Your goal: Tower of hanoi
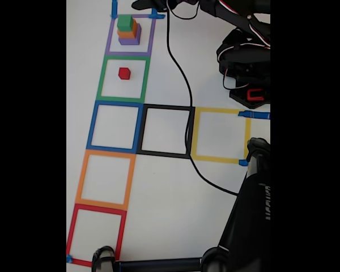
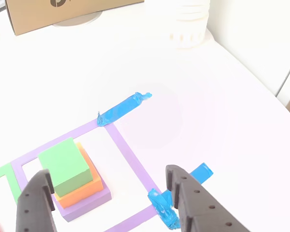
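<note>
In the fixed view, the green cube point(image 1: 124, 22) sits on the orange cube point(image 1: 134, 32), which rests on the purple cube point(image 1: 130, 41), inside the purple tape square point(image 1: 109, 42). The red cube point(image 1: 124, 73) lies alone in the green tape square point(image 1: 102, 79). In the other view, the same stack shows green point(image 2: 65, 164), orange point(image 2: 82, 191) and purple point(image 2: 87, 203). My gripper point(image 2: 108, 174) is open. Its left finger point(image 2: 36, 205) is in front of the stack and its right finger point(image 2: 193, 203) is well to the right. Nothing is held. The arm point(image 1: 243, 39) reaches in from the upper right.
A row of blue, orange and red tape squares runs down the left of the fixed view, with black point(image 1: 165, 131) and yellow point(image 1: 221, 135) squares beside it. A black cable point(image 1: 181, 73) crosses the table. A dark stand point(image 1: 249, 215) fills the lower right. A cardboard box point(image 2: 63, 12) and a white container point(image 2: 188, 24) stand at the far edge.
</note>
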Motion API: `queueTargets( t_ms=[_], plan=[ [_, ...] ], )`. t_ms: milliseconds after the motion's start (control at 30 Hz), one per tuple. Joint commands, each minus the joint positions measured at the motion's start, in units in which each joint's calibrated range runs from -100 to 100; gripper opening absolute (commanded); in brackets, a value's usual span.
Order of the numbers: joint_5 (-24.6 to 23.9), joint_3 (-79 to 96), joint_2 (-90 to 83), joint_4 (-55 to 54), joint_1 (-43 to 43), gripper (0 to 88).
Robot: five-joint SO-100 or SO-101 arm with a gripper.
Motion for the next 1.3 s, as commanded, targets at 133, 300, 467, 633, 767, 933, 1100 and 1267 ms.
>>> queueTargets(
  t_ms=[133, 300, 467, 633, 767, 933, 1100, 1267],
  plan=[
    [0.0, 6.7, 11.5, -28.6, -3.2, 30.4],
    [0.0, 8.7, 24.4, -47.8, -3.8, 30.9],
    [0.0, 8.6, 32.7, -57.8, -4.6, 31.1],
    [0.0, 8.8, 37.6, -64.1, -6.3, 31.3],
    [0.0, 8.7, 41.7, -68.9, -7.9, 31.3],
    [0.0, 8.7, 46.8, -73.7, -8.2, 31.3],
    [0.0, 8.5, 52.2, -79.0, -8.2, 31.1],
    [0.0, 7.9, 56.4, -82.7, -9.1, 30.8]
  ],
)
